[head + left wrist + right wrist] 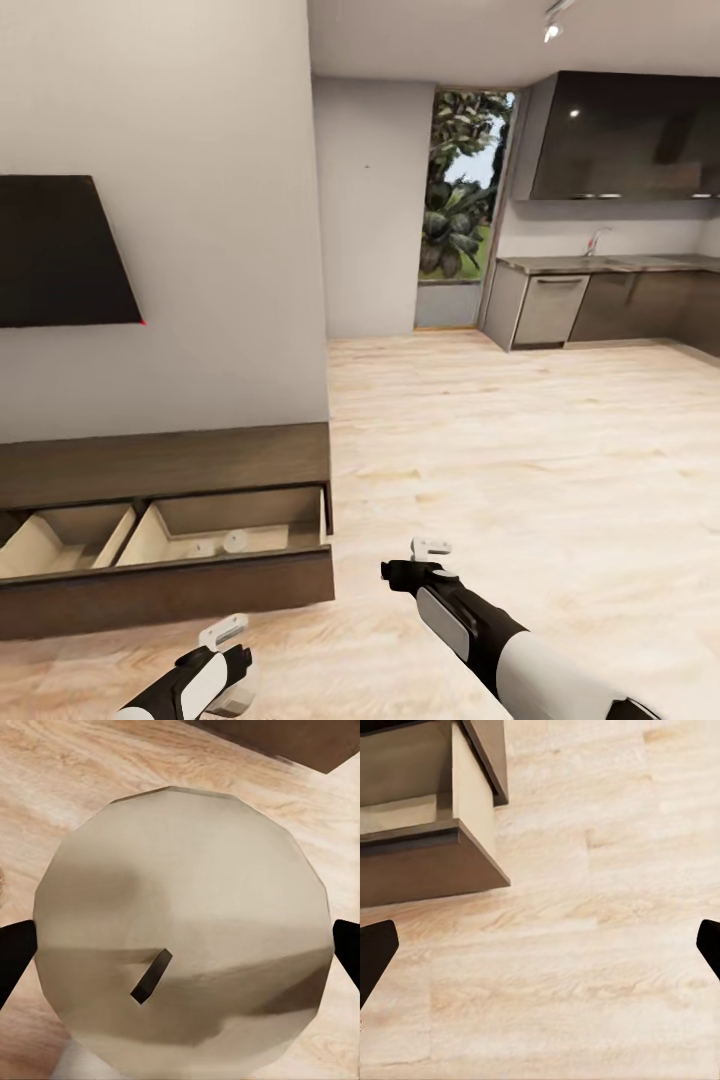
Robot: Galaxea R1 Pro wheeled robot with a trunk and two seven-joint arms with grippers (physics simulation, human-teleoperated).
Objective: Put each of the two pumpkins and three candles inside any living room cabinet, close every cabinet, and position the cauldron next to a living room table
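Dark-brown wood cabinet [165, 465], pale matt wood-plank floor [520, 450], matt waxy candle [180, 937]

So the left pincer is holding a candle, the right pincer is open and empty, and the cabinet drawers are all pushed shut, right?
Not quite. The cabinet drawers are pulled out, not shut: the head view shows their beige insides, with pale candles lying in the right one. The rest holds: the left pincer grips a candle, and the right pincer is open and empty.

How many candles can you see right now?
3. Two candles lie in the open right drawer of the cabinet: one, one. A third candle sits between the left tool's fingertips. None seem hidden.
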